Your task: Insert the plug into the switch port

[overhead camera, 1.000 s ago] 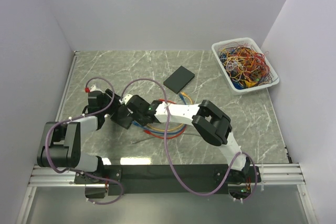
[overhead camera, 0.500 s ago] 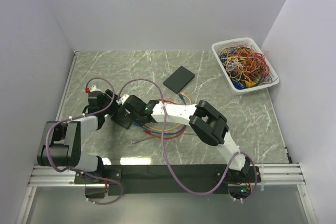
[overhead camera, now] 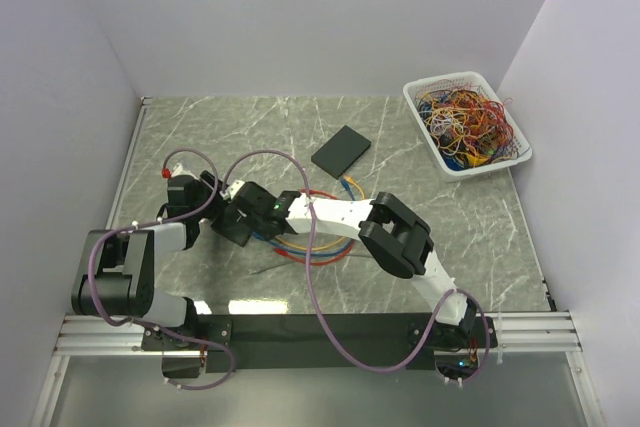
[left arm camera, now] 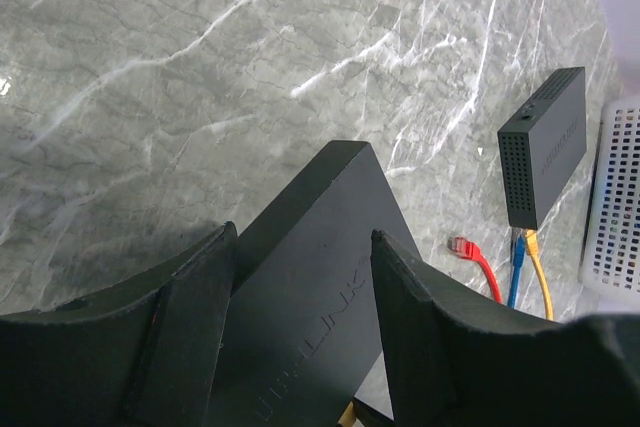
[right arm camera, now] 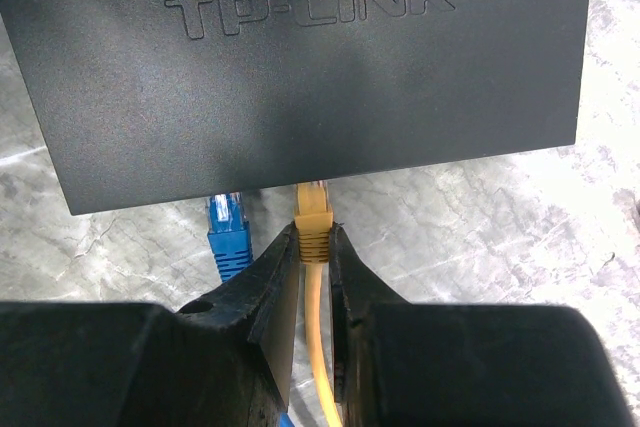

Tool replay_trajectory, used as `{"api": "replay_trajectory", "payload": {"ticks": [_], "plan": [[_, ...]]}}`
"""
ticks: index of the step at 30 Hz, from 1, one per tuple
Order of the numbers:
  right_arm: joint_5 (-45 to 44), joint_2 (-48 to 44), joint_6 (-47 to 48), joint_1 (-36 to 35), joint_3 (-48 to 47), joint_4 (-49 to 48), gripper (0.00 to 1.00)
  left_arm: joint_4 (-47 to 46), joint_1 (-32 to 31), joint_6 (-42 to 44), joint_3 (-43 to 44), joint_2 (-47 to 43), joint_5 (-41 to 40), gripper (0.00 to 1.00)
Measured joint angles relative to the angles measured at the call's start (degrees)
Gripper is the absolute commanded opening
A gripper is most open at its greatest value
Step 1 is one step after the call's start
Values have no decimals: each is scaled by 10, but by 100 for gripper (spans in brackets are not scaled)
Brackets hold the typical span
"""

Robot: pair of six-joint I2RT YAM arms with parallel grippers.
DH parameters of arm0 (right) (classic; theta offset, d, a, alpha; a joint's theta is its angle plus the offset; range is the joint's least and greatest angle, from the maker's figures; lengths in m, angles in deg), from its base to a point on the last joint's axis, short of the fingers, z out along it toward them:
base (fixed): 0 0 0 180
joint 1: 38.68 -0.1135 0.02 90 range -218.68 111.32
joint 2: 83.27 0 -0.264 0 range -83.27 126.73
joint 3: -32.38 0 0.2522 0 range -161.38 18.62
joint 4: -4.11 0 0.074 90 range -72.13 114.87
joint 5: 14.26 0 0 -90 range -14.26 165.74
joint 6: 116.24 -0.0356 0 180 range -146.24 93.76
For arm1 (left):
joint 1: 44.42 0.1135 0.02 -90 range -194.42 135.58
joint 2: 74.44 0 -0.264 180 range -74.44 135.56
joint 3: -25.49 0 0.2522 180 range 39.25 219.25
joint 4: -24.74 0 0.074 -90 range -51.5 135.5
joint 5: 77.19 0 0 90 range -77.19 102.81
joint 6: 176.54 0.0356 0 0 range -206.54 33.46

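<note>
The yellow plug (right arm camera: 312, 219) sits low in the centre of the right wrist view. Its tip is at the near edge of the black switch (right arm camera: 300, 67), just right of a blue plug (right arm camera: 228, 229); how far in it reaches is hidden. The right fingers (right arm camera: 278, 269) pinch it, almost closed. In the left wrist view the left fingers (left arm camera: 195, 297), about half open, stand over the switch's corner, with the marble desk (left arm camera: 200, 67) beyond. A second switch (left arm camera: 542, 162) lies at that frame's right.
</note>
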Motion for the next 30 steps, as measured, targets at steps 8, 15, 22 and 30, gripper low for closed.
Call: {"api": "replay_trajectory", "payload": {"ticks": [8,15,22,30], "plan": [[-5,-9,1,0,24,-29,0,-16,3,0,-3,8,8,61],[-12,-13,4,0,36,-44,0,-33,3,0,-8,13,13,61],[-17,-13,23,-2,38,-49,0,-38,3,0,-9,15,15,61],[-22,-28,46,2,65,-73,0,-41,3,0,-12,15,29,61]]}}
